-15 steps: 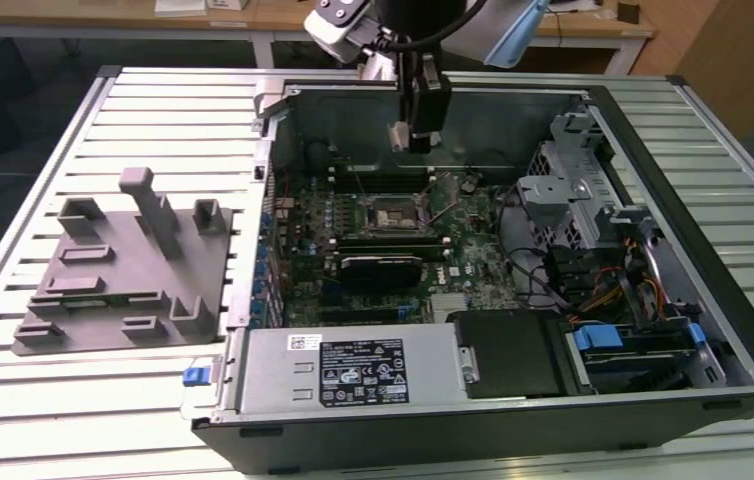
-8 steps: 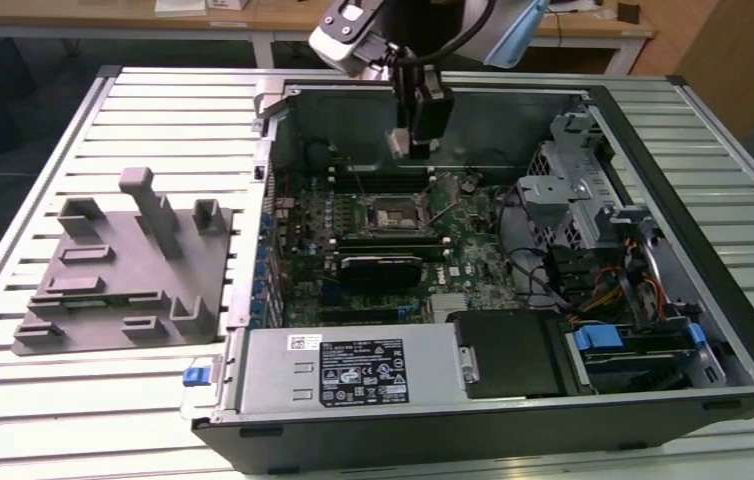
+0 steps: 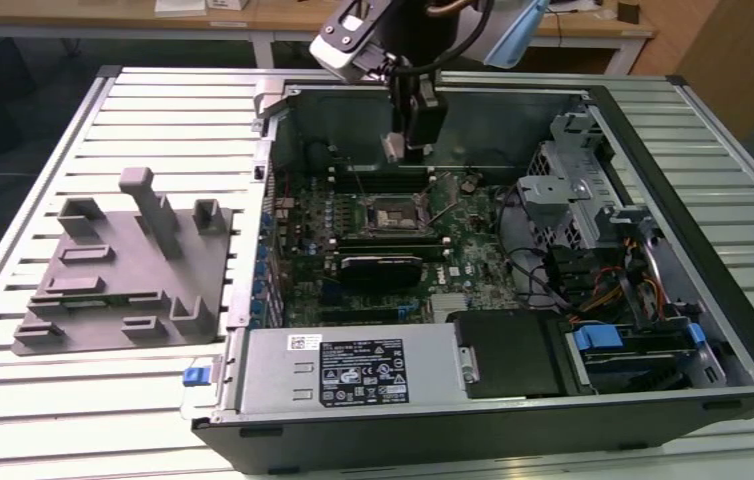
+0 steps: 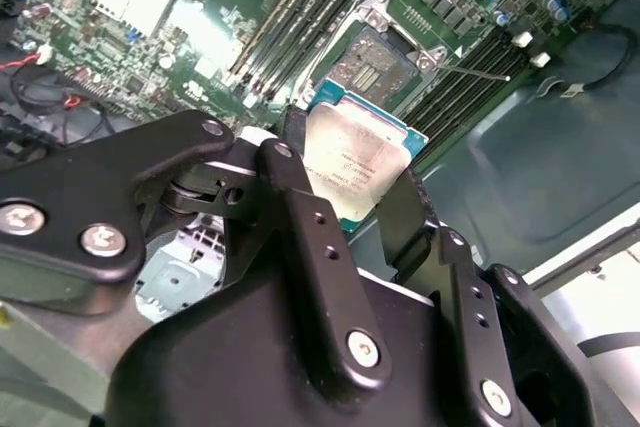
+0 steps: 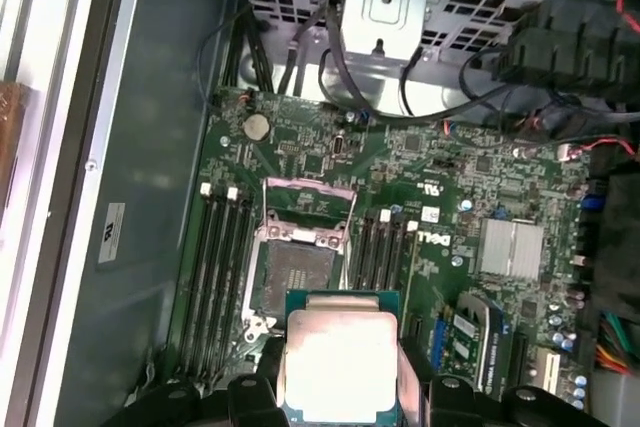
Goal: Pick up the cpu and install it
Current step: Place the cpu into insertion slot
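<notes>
Gripper (image 3: 408,150) clamped on cpu (image 5: 340,362) by two opp. edges, held above motherboard (image 5: 450,177) inside PC case, just beside open socket (image 5: 296,272). Risk: if chip goes down skewed or off-centre, likely bent pins; raised load frame could snag it.

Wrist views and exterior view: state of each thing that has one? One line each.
cpu: gripped by two edges, held above the board, not seated.
gripper: shut on cpu.
socket: open, frame flipped back, no chip in it.
case: lying on its side, side panel off.
</notes>
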Motion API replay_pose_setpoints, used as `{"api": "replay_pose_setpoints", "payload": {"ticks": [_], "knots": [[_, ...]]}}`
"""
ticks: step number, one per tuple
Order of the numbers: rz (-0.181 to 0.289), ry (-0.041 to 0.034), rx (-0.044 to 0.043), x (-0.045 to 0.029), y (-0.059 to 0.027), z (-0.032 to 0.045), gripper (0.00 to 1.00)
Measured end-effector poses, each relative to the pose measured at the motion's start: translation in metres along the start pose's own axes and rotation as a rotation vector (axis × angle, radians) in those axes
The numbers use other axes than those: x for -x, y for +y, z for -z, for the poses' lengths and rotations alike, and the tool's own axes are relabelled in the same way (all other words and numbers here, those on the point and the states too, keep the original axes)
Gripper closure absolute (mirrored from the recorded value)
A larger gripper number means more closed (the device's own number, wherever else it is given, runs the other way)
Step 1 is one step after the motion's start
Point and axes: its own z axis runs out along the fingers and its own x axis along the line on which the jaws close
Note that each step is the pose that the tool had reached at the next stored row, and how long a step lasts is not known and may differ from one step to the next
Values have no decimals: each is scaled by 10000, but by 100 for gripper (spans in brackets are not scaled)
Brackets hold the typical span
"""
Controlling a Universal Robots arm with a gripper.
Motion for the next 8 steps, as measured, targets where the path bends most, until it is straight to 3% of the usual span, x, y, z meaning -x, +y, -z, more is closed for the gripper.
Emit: {"api": "replay_pose_setpoints", "payload": {"ticks": [8], "knots": [[-574, -32, -19, -28, -3, -145, 47]]}}
